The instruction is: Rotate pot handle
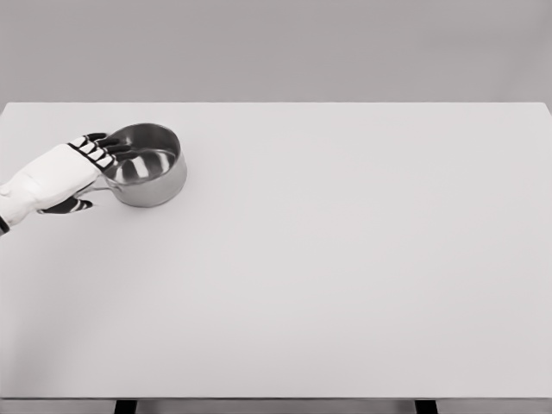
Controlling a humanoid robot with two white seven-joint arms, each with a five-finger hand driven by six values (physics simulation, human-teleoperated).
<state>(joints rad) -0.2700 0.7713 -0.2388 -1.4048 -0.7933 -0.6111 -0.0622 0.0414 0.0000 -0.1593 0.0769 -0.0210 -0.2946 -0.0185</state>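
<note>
Head view: white table (345, 285), steel pot (148, 166) at its far left. Left hand (65, 177) covers the pot's left side, where a sliver of handle (102, 187) projects left (mostly hidden). Fingers (103, 148) lie spread over the rim, thumb below; closure on the handle cannot be confirmed.

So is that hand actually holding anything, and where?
The left hand is on the steel pot at its left rim, where the handle is hidden; a firm grasp cannot be told.
</note>
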